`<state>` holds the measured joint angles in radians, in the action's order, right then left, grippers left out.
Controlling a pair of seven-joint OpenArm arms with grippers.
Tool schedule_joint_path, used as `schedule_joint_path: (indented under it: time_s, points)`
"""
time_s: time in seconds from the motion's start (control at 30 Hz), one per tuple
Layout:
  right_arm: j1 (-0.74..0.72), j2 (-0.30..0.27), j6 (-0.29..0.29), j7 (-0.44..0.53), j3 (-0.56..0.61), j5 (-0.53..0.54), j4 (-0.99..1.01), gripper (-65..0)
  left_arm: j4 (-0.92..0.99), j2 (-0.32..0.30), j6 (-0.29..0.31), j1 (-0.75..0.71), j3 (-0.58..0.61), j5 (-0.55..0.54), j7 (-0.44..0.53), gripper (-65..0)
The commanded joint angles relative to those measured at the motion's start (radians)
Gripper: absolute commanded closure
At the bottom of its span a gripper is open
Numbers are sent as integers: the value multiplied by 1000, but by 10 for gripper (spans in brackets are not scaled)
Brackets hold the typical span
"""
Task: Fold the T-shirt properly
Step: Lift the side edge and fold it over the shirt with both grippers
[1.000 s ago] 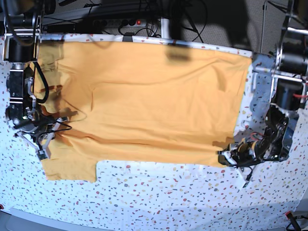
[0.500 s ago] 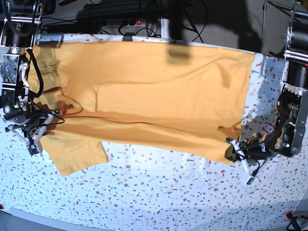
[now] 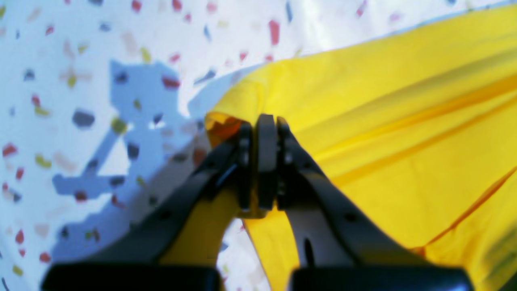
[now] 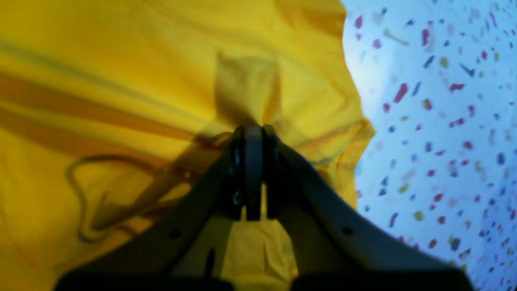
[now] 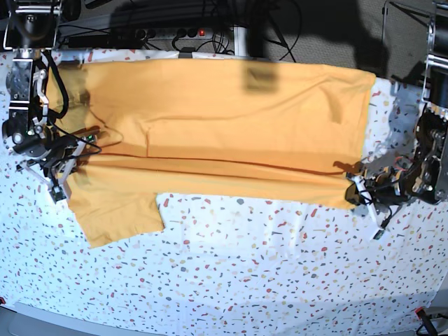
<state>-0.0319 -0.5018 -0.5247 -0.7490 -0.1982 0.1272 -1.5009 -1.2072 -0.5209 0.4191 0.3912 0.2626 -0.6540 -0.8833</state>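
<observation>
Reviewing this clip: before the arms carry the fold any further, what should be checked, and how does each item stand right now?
1. Left gripper shut on the T-shirt corner: ok.
2. Right gripper shut on fabric near the shirt's edge: ok.
3. Lifted edge runs taut and roughly straight between both grips in the base view: ok.
4. Sleeve hangs out below the fold line, not tucked in: not ok.
5. Far edge flat on the table: ok.
6. Number of layers each gripper pinches: cannot tell.

A speckled terrazzo-pattern table (image 5: 266,280) carries the T-shirt (image 5: 231,133)
</observation>
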Motion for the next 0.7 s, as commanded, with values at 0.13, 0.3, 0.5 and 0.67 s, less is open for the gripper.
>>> schedule_joint_path:
  time_s: [0.13, 0.3, 0.5, 0.67]
  points:
    - [0, 6, 1, 8, -9, -10, -18, 0, -18, -14, -8, -6, -8, -10, -6, 0]
    - [0, 37, 1, 7, -9, -11, -18, 0, -18, -14, -8, -11, -8, -10, -14, 0]
    - [0, 45, 1, 6, -9, -11, -18, 0, -32, -14, -8, -12, -8, -10, -13, 0]
    - [0, 45, 1, 6, -9, -11, -18, 0, -105, -14, -8, -12, -8, -9, -15, 0]
